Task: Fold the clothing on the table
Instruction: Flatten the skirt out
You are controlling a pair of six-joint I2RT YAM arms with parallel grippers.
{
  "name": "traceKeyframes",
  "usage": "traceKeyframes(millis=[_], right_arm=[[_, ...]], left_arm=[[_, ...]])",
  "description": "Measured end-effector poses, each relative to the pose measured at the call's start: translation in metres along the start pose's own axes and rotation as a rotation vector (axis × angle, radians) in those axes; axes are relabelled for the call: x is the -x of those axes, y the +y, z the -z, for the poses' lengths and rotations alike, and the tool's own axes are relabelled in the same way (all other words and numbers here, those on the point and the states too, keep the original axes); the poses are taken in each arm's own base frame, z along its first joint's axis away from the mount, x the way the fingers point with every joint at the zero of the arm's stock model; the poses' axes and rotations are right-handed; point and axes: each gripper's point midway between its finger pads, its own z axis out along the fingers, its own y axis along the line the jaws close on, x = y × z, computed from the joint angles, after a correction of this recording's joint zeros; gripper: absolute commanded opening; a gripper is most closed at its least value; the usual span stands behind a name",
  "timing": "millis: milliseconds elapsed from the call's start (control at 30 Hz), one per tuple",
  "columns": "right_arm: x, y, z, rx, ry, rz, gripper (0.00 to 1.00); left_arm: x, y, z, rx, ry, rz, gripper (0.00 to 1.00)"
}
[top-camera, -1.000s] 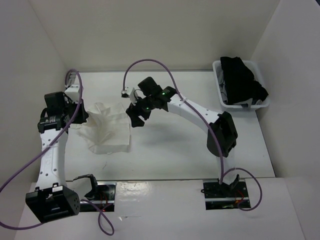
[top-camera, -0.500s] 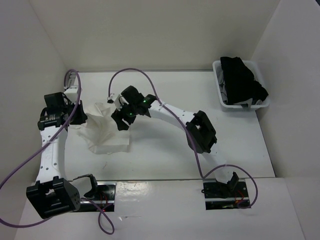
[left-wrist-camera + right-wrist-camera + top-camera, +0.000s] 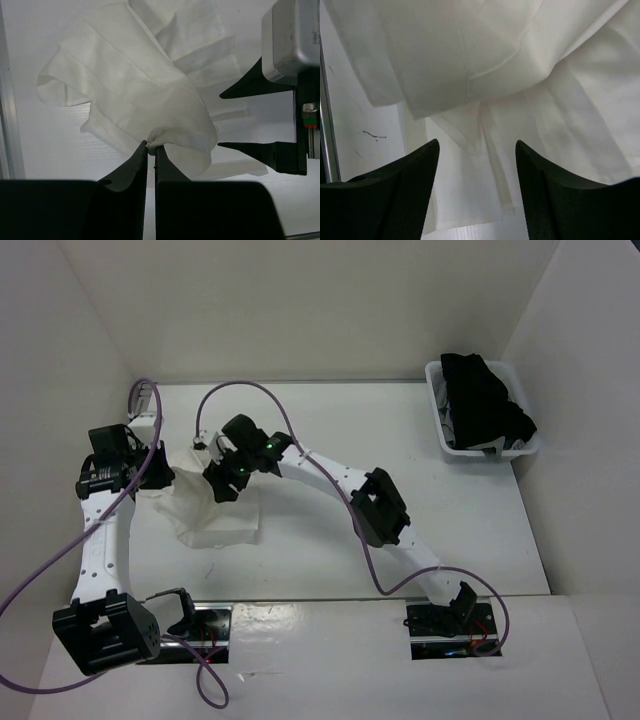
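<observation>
The white skirt lies bunched up by the left edge of the surface. The left tool is pinched tight on one fold of it. The right tool has swung over from the middle and now hangs right over the cloth, fingers apart but coming closer together. It looks ready to grab a second spot, so folding can start.
</observation>
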Motion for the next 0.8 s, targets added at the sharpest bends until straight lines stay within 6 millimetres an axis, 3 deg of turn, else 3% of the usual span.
traceKeyframes(millis=[233, 400, 600, 700, 800], right_arm=[[0.017, -0.001, -0.005, 0.016, -0.030, 0.014, 0.64], [0.011, 0.006, -0.007, 0.040, -0.009, 0.008, 0.64], [-0.015, 0.023, -0.020, 0.076, 0.054, -0.006, 0.64], [-0.018, 0.028, -0.022, 0.087, 0.063, -0.002, 0.64], [-0.020, 0.031, -0.024, 0.092, 0.067, 0.002, 0.58]], left_arm=[[-0.001, 0.000, -0.002, -0.003, 0.008, 0.003, 0.00], [-0.002, 0.000, -0.002, -0.006, 0.009, 0.003, 0.00], [-0.002, -0.001, -0.002, -0.006, 0.009, 0.003, 0.00], [-0.002, -0.001, -0.002, -0.006, 0.009, 0.003, 0.00], [-0.002, -0.001, -0.002, -0.006, 0.009, 0.003, 0.00]])
